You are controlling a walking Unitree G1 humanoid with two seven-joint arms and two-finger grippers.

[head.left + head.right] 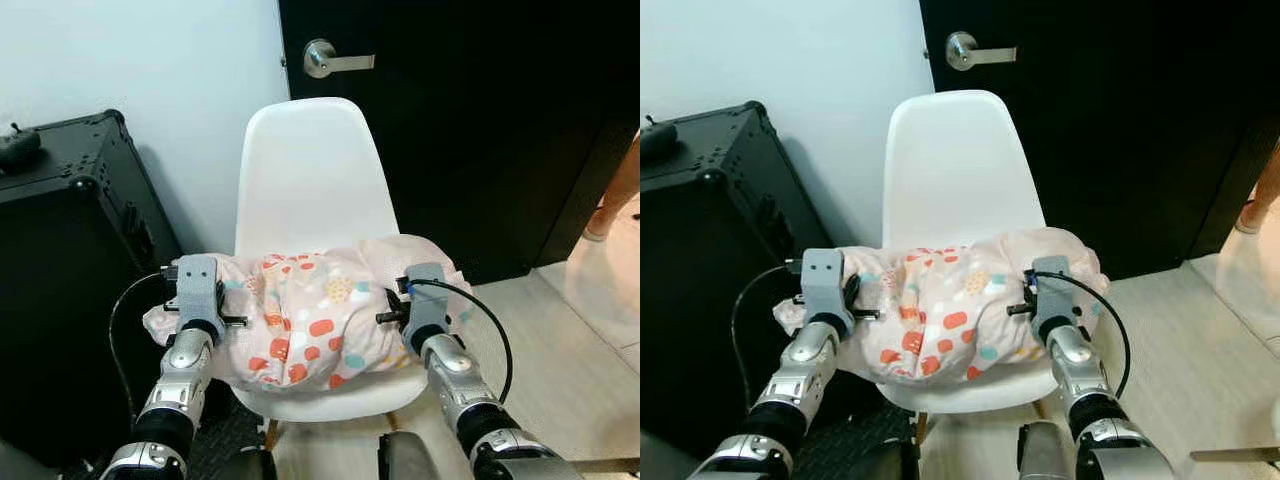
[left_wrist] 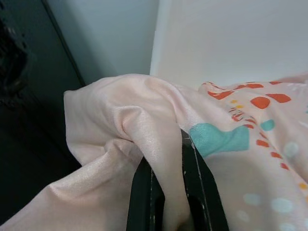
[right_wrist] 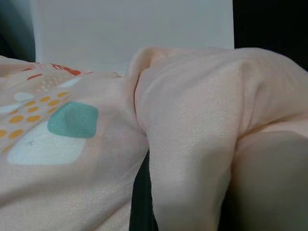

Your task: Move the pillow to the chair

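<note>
Spanning the chair (image 1: 305, 175) seat from left to right, the pillow (image 1: 315, 320) runs its long axis across the scene, one end at each arm, so neither arm is nearer. It appears to rest on the seat, bulging over the left and right sides. The left gripper (image 2: 166, 192) has its black fingers pinched tight on a fold at the left end; the right gripper (image 1: 400, 300) is buried in the right end, and its dark fingers seem closed on cloth. Soft, pale pink fabric, crumpled, with orange, teal and white spots
</note>
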